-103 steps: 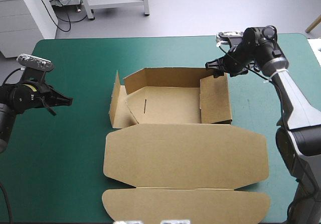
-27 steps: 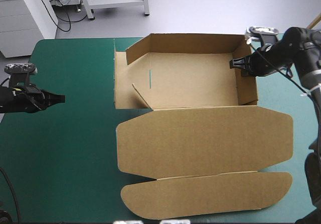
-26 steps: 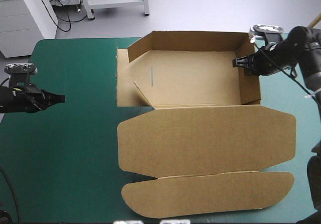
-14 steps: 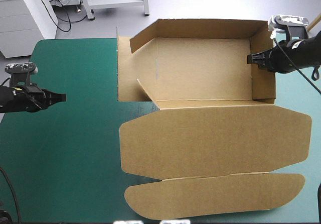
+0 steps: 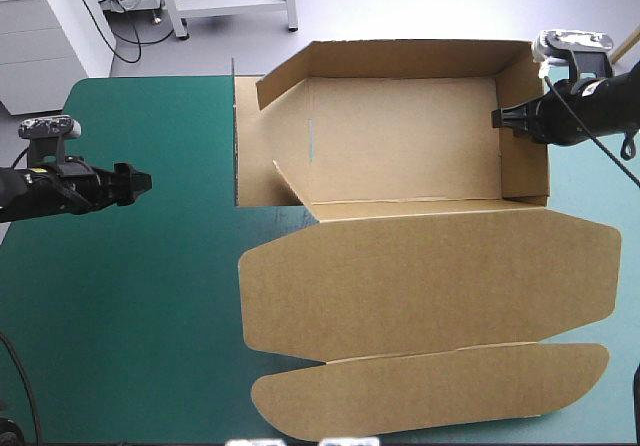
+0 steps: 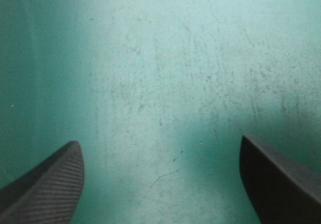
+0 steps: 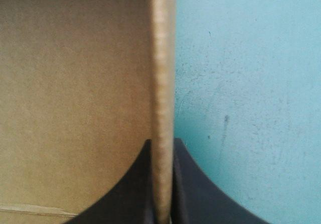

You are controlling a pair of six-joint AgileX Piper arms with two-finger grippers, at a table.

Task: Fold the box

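The brown box (image 5: 400,146) is lifted toward the table's far right, its walls raised and its lid (image 5: 430,276) spread flat toward the near edge. My right gripper (image 5: 507,118) is shut on the box's right wall (image 7: 161,83), whose edge runs up between the black fingers (image 7: 163,181). Over the teal-green cover at the left, well clear of the box, my left gripper (image 5: 138,180) stands open. Nothing lies between its fingers (image 6: 50,179) but bare cover (image 6: 165,83).
The box's left flap (image 5: 250,156) stands out toward the left gripper. Bare teal-green cover (image 5: 120,316) stretches across the table's left half. A lid flap (image 5: 430,391) reaches the near edge.
The right gripper has carried the box up and to the right, then held still. Just before now the left gripper opened and shifted a little toward the box.
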